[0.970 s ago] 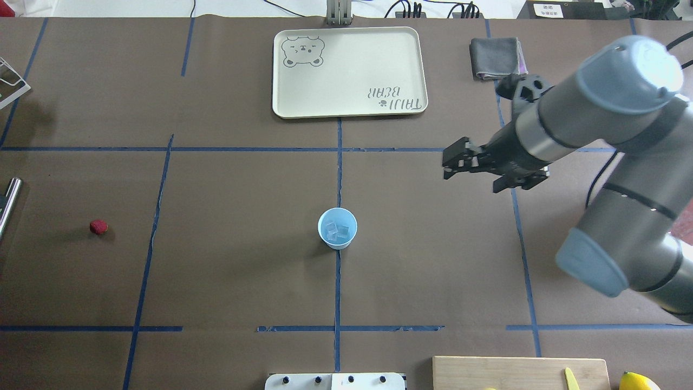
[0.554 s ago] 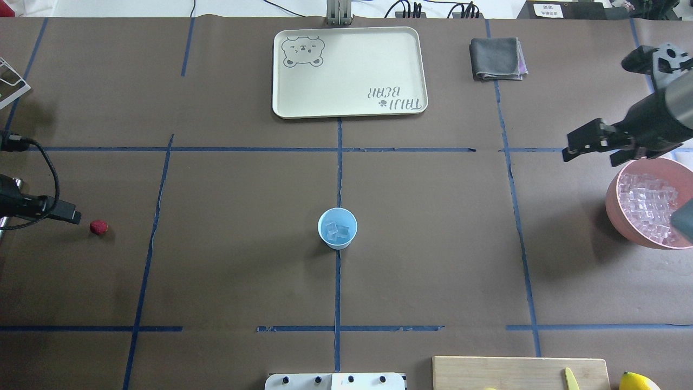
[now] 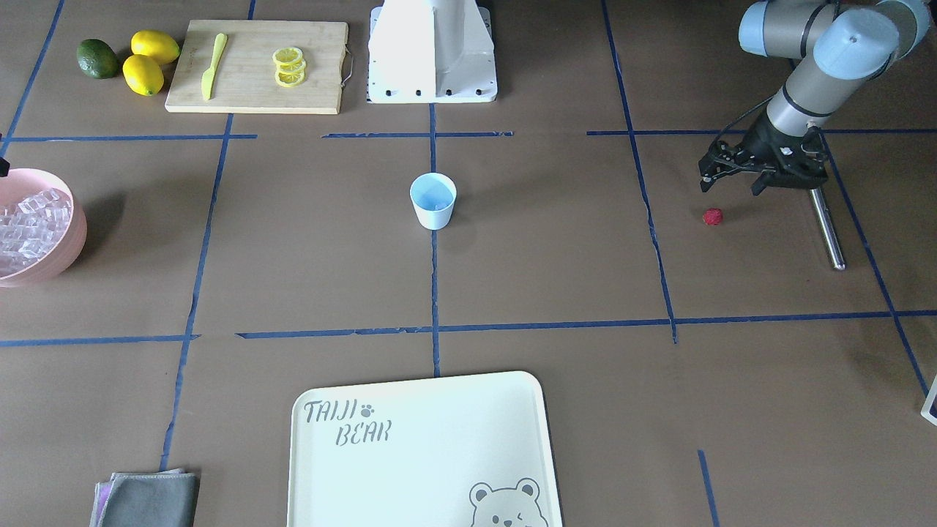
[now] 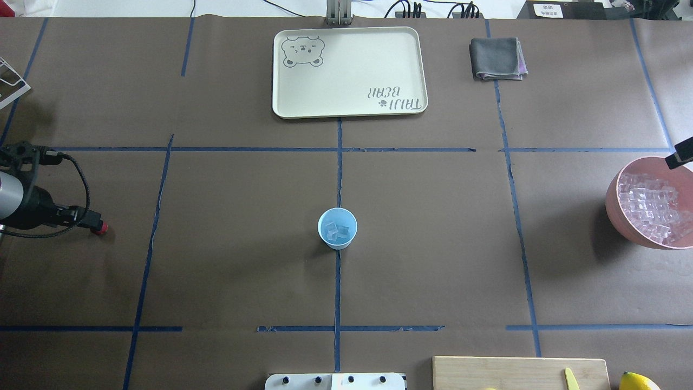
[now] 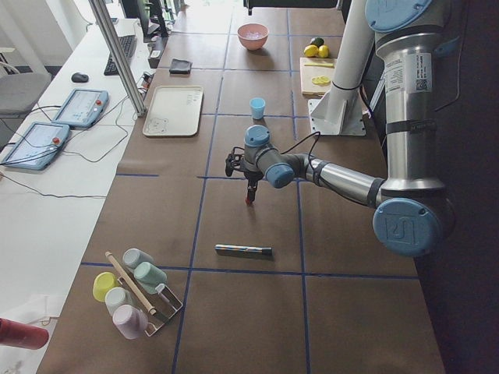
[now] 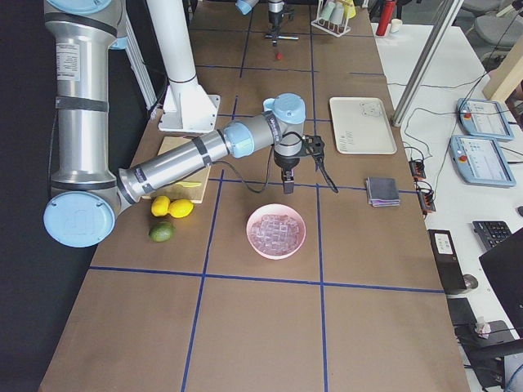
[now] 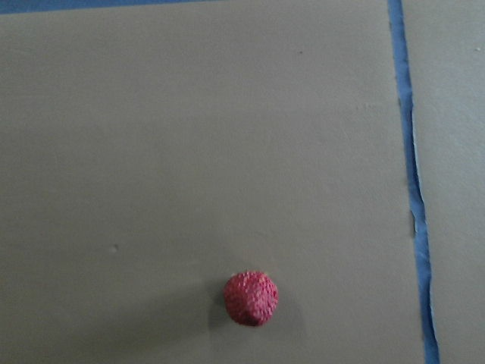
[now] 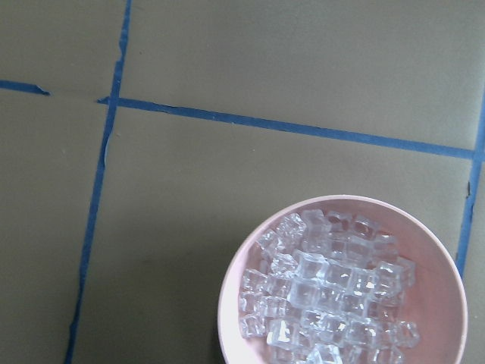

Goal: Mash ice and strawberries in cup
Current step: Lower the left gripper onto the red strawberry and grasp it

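Your cup [image 4: 337,227] stands upright at centre of the overhead view, rim up, with ice [image 4: 336,232] inside. The left gripper [image 3: 732,181], jaws spread and empty, has advanced over the strawberry [image 3: 712,216]. Overhead half-hides the berry; the front view shows it untouched on the table [image 3: 556,249]. The right gripper [image 4: 682,157] has retreated to the right edge, and its jaws are open and empty.

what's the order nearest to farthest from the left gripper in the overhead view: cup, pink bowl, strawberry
1. strawberry, at the tip of the left gripper, left side
2. cup, table centre
3. pink bowl, far right edge
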Robot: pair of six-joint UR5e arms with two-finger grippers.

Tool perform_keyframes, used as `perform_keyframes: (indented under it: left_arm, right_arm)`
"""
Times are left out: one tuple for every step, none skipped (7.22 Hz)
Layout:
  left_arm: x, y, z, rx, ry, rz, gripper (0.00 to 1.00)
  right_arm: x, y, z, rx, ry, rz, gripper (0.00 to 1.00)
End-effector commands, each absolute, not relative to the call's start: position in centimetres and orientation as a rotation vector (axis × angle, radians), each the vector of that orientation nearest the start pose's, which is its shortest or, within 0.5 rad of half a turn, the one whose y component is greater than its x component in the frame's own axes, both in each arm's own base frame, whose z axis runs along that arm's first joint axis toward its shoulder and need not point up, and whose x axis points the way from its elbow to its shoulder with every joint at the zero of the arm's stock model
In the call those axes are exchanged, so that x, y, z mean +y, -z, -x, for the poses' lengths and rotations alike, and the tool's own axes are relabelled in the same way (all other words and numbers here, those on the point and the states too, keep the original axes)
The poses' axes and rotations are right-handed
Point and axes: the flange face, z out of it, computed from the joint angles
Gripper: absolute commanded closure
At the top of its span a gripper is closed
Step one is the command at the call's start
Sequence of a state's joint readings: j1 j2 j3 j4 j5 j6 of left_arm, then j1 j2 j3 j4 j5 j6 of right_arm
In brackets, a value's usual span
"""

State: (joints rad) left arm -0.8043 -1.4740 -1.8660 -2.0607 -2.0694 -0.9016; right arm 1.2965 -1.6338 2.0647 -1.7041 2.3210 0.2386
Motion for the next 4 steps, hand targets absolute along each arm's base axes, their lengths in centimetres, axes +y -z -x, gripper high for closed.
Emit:
perform_keyframes:
  left_arm:
    - [-41.3, -52.1, -28.3, 0.807, -0.035, -0.091, 0.00]
    - [-42.0, -52.4, -29.0, 0.804, -0.010, -0.079, 0.00]
    - [-42.6, -52.9, -29.6, 0.799, -0.004, -0.072, 0.00]
    - [-43.1, -52.9, -30.0, 0.800, 0.000, -0.069, 0.00]
  right_arm:
    - [-44.5, -47.1, 4.9, -0.776, 0.173, -0.075, 0.00]
    - [-44.5, -47.1, 4.8, -0.776, 0.172, -0.076, 0.00]
    - [-44.6, -47.0, 4.9, -0.776, 0.174, -0.077, 0.00]
    - [-44.7, -46.8, 4.8, -0.777, 0.174, -0.082, 0.00]
